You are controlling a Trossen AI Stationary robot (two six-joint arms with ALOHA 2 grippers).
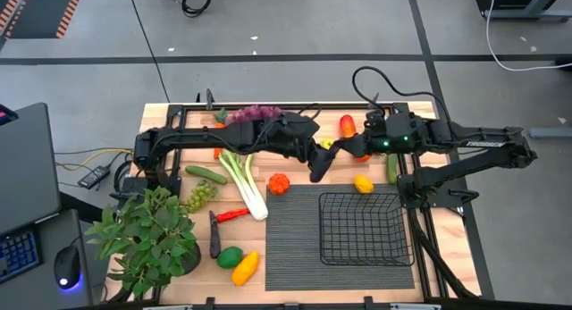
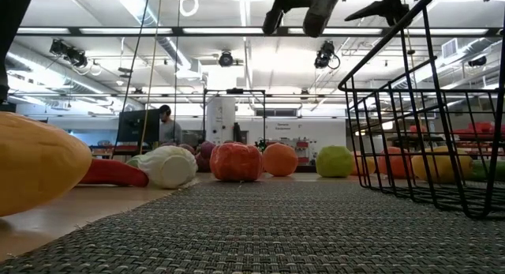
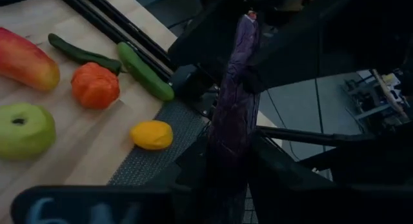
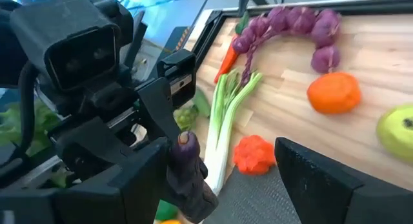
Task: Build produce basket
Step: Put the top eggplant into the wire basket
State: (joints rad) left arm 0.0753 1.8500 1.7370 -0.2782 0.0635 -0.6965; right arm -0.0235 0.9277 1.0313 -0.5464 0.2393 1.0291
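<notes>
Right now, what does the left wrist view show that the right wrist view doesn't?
Only the left wrist view shows the yellow fruit and the cucumber near the mat's corner.

Only the right wrist view shows the grapes, carrot, leek and orange.

Both show the eggplant gripped in the left claw, and part of the mat.
</notes>
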